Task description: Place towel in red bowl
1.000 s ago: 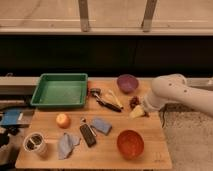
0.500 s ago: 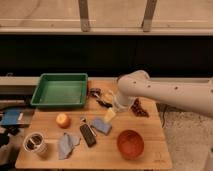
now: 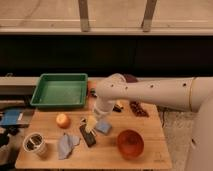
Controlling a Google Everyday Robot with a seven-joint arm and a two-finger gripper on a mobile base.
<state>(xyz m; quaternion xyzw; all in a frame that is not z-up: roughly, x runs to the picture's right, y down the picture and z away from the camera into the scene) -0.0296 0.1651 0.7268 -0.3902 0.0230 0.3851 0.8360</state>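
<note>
The gripper point(image 3: 91, 125) hangs low over the surface point(image 3: 155, 152), open or closed I cannot tell. It seems bound for the towel point(image 3: 66, 145) just beside it, while the red bowl point(image 3: 130, 143) waits on its other side.

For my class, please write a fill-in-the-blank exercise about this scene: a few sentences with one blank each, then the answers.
1. The towel lies on the ____, beside the metal cup.
2. The bowl at the front right is coloured ____.
3. The hand is low over the middle of the scene, just right of a round ____ fruit.
4. The tray at the back left is ____.
Missing words: table; red; orange; green.
</note>
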